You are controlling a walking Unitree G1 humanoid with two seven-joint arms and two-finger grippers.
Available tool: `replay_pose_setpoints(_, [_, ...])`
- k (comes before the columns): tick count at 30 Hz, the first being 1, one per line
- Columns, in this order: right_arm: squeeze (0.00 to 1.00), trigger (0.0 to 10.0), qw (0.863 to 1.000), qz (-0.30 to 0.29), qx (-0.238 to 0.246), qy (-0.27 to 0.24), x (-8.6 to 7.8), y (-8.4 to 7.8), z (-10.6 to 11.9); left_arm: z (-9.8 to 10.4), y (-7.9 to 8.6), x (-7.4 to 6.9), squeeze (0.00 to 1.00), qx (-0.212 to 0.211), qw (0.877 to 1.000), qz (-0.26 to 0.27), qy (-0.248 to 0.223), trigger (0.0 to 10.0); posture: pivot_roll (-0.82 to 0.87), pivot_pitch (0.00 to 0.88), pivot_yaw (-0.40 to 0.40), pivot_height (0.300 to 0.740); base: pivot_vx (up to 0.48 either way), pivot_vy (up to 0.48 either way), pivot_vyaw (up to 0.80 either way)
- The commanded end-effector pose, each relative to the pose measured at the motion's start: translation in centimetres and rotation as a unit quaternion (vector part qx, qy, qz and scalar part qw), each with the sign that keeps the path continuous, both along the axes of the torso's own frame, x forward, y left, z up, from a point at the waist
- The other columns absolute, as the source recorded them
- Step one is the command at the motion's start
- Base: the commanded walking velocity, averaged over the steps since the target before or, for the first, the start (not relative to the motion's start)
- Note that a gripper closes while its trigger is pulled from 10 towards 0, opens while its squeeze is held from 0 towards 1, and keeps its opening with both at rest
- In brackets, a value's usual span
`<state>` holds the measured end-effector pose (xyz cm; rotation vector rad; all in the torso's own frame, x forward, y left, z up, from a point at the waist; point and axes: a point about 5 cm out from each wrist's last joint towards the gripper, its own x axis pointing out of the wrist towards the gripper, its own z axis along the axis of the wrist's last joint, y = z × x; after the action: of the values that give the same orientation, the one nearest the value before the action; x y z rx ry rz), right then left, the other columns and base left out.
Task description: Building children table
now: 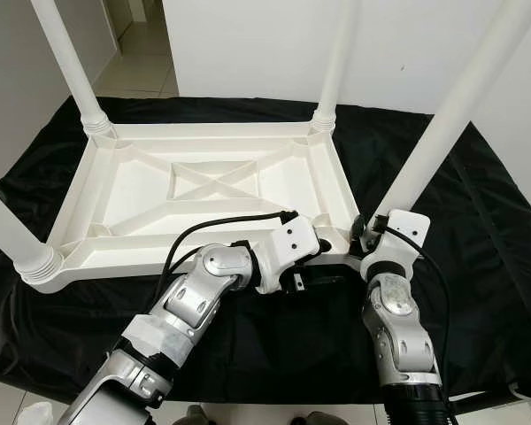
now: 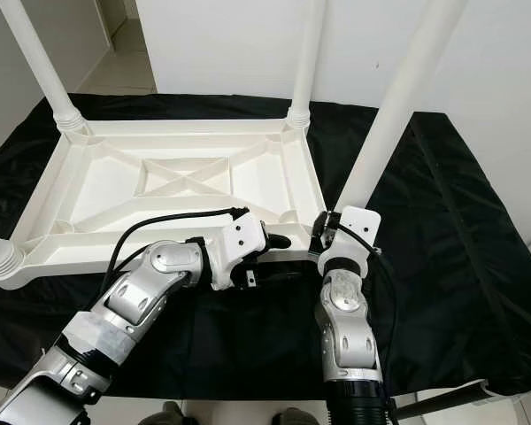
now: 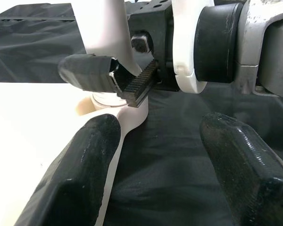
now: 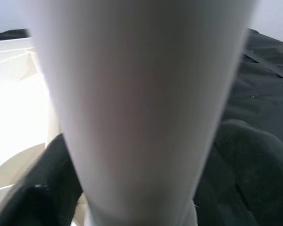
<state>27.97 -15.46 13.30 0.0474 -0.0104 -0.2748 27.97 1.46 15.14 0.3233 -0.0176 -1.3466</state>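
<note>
On black cloth (image 1: 478,266), tabletop (image 1: 203,190) inverted, legs (image 1: 442,133) up

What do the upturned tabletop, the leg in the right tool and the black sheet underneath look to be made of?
Tabletop: probably moulded plastic, white and slightly glossy; its underside shows cast ribs and a cross brace.
Leg: seemingly the same white plastic, a smooth tapered tube; the right tool grips its base.
Black sheet: thin fabric or film, matte to faintly shiny, wrinkled and creased.
</note>
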Motion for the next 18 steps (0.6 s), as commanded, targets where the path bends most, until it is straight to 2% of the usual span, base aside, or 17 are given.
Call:
replay_pose_setpoints(1, [1.00,10.0,1.000,0.013,0.025,-0.003,-0.3,0.7,-0.1,0.3,-0.1,-0.1,0.00,-0.001,1.000,-0.007,0.000,10.0,-0.05,0.000,-0.007,0.740,0.000,0.000,0.00])
replay_pose_setpoints(2, [1.00,10.0,0.999,0.041,0.023,-0.004,-0.5,0.6,-0.1,0.3,-0.1,0.0,0.00,-0.001,1.000,-0.006,-0.001,10.0,-0.05,0.000,-0.007,0.740,0.000,0.000,0.00])
replay_pose_setpoints(3, [0.47,10.0,0.997,0.078,0.014,-0.002,-0.7,0.5,-0.2,0.3,-0.1,0.0,0.00,-0.001,1.000,-0.005,-0.001,10.0,-0.05,0.000,-0.006,0.740,0.000,0.000,0.00])
replay_pose_setpoints(4, [0.47,10.0,0.997,0.078,0.014,-0.002,-0.7,0.5,-0.2,0.3,-0.1,0.0,0.00,-0.001,1.000,-0.005,-0.001,10.0,-0.05,0.000,-0.006,0.740,0.000,0.000,0.00])
replay_pose_setpoints(5, [0.47,10.0,0.995,0.103,0.008,0.000,-0.9,0.5,-0.3,0.2,0.0,0.0,0.00,0.000,1.000,-0.005,-0.001,10.0,-0.05,0.000,-0.004,0.740,0.000,0.000,0.00])
replay_pose_setpoints(6, [0.00,10.0,0.992,0.125,0.003,0.002,-1.0,0.5,-0.3,0.2,0.0,0.0,0.00,0.000,1.000,-0.004,-0.001,10.0,-0.05,0.000,-0.004,0.740,0.000,0.000,0.00])
replay_pose_setpoints(7, [0.00,10.0,0.989,0.150,-0.010,0.003,-1.2,-0.1,-0.5,0.2,-0.1,0.1,0.00,0.000,1.000,-0.005,-0.001,10.0,-0.06,0.000,-0.001,0.740,0.000,0.000,0.00])
replay_pose_setpoints(10, [0.00,10.0,0.985,0.172,-0.025,0.001,-1.3,-0.7,-0.5,0.3,-0.1,0.1,0.00,0.000,1.000,-0.005,-0.001,10.0,-0.06,0.000,0.001,0.740,0.000,0.000,0.00])
replay_pose_setpoints(11, [0.00,10.0,0.981,0.191,-0.044,0.000,-1.3,-1.5,-0.5,0.3,-0.2,0.1,0.00,0.000,1.000,-0.006,-0.001,10.0,-0.06,0.000,0.006,0.740,0.000,0.000,0.00])
replay_pose_setpoints(12, [0.00,10.0,0.981,0.191,-0.044,0.000,-1.3,-1.5,-0.5,0.3,-0.2,0.1,0.00,0.000,1.000,-0.006,-0.001,10.0,-0.06,0.000,0.006,0.740,0.000,0.000,0.00])
replay_pose_setpoints(14, [0.00,10.0,0.974,0.213,-0.070,-0.006,-1.0,-2.6,-0.2,0.4,-0.2,0.2,0.00,0.000,1.000,-0.008,-0.002,10.0,-0.06,0.000,0.013,0.740,0.000,0.000,0.00])
replay_pose_setpoints(16, [0.00,10.0,0.974,0.213,-0.070,-0.006,-1.0,-2.6,-0.2,0.4,-0.2,0.2,0.00,0.000,1.000,-0.008,-0.002,10.0,-0.06,0.000,0.013,0.740,0.000,0.000,0.00])
replay_pose_setpoints(18, [0.00,10.0,0.971,0.225,-0.086,-0.009,-0.4,-3.5,0.1,0.3,-0.1,0.2,0.00,0.002,1.000,-0.009,-0.003,10.0,-0.07,0.000,0.020,0.740,0.000,0.000,0.00])
